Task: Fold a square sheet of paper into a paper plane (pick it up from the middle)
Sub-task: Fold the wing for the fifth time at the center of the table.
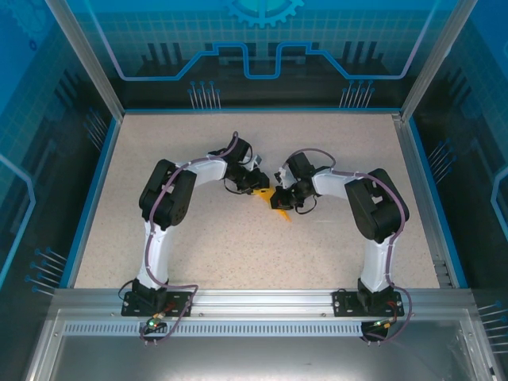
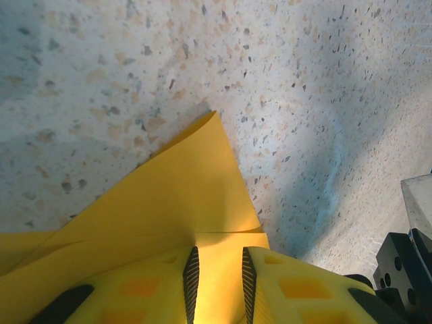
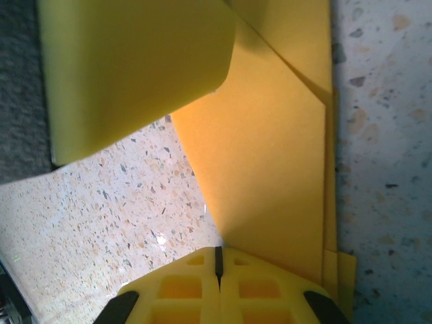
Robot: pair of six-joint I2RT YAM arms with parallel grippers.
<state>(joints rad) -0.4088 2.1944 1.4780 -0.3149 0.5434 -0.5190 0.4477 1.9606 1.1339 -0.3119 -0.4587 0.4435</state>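
Lying at the middle of the speckled beige worktop (image 1: 238, 262), between my two arms: one plain orange-yellow sheet of paper (image 1: 279, 213), partly folded into overlapping layers. My right gripper (image 3: 217, 251) is clenched on a corner of it. My left gripper (image 2: 219, 253) has its jaws narrowly parted, with a paper layer in the gap.
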